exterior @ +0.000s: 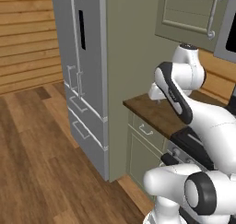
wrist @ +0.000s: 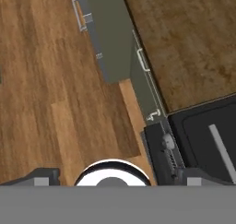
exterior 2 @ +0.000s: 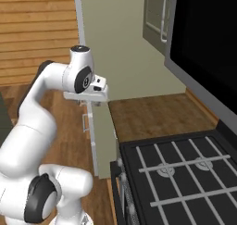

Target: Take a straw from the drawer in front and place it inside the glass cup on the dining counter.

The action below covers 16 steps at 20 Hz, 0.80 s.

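Your end effector (exterior 2: 87,101) stands open, jaws spread wide with nothing between them, and it hangs pointing down just off the front edge of the short wood table (exterior: 156,111) beside the stove (exterior 2: 185,173). Directly below and in front of it is the drawer (exterior: 144,128), closed, its flat sage-green panel flush under the table edge and its small silver handle (wrist: 143,60) lying along the panel. The straw is presumably inside that shut drawer, so opening it looks like the step in hand. To do that well, bring the end effector down past the table edge and out in front of the panel, not straight down, or the fingers may strike the wood. Turn the wrist so the jaws straddle the bar across its thin section, centre on it, then close firmly before pulling. Pull straight out into the open aisle, square to the panel; a slanted pull is likely to slip off so small a bar. Mind the fridge (exterior: 87,80) close on the far side and the stove front on the near side, which leave little room to swing. Open it fully enough that you can look down into the box.
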Tool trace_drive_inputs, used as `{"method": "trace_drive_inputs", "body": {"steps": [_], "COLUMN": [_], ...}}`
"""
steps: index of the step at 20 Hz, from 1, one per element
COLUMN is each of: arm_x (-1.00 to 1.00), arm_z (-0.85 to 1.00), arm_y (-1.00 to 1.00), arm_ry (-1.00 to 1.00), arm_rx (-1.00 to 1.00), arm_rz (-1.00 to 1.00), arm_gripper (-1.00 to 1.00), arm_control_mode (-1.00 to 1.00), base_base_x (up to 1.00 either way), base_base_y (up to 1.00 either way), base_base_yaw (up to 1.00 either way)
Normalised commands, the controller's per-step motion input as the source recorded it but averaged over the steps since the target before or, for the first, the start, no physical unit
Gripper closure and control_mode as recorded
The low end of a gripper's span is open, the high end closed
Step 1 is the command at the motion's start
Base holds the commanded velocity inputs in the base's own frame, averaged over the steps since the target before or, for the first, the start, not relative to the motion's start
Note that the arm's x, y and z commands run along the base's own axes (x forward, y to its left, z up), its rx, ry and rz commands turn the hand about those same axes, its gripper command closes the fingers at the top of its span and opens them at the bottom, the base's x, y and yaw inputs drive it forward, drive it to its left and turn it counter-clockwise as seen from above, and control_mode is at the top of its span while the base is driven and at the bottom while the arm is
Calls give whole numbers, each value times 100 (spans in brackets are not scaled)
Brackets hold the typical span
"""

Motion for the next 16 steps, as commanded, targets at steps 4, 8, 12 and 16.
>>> {"method": "trace_drive_inputs", "body": {"steps": [4,8,12,16], "arm_x": [10,6,41,63], "arm_z": [-15,-36,-51,-60], "arm_y": [-6,25,53,59], "arm_ry": [-1,1,12,12], "arm_rx": [-6,-20,-24,-31], "arm_rz": [24,16,8,1], "arm_gripper": [-100,-100,-100,-100], "arm_control_mode": [-100,-100,-100,-100], "base_base_x": [0,0,0,0], "base_base_y": [0,0,0,0], "base_base_yaw": [0,0,0,0]}}
